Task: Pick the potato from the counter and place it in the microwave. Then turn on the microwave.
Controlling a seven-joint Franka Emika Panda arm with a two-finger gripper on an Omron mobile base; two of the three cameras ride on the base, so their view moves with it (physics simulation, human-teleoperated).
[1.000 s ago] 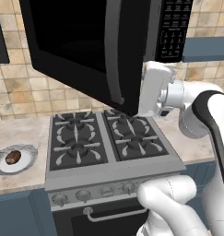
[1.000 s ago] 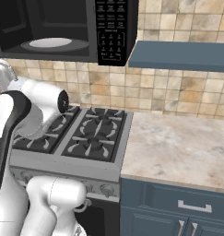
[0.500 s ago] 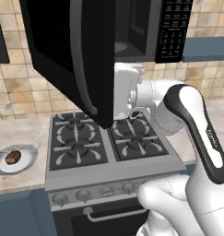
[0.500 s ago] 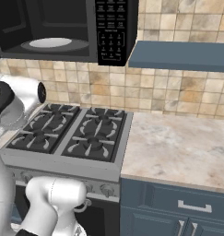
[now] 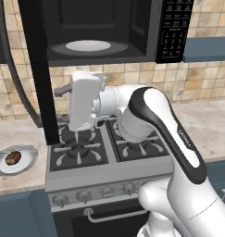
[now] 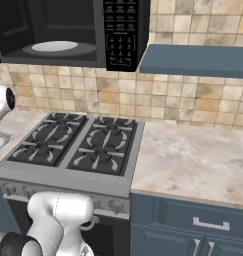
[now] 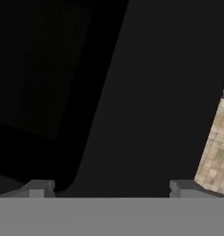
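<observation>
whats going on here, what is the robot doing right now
The microwave hangs open above the stove, a bare white plate on its turntable. The gripper is open and holds nothing, close to the dark microwave door. The potato sits on a plate on the counter, left of the stove, not yet picked up.

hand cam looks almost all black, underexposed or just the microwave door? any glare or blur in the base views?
Hand view: dark because the black microwave door fills it; tile at right is properly lit. Left base view: even light, no glare, potato sharp. Right base view: flat render lighting, soft shadows, no blur.
</observation>
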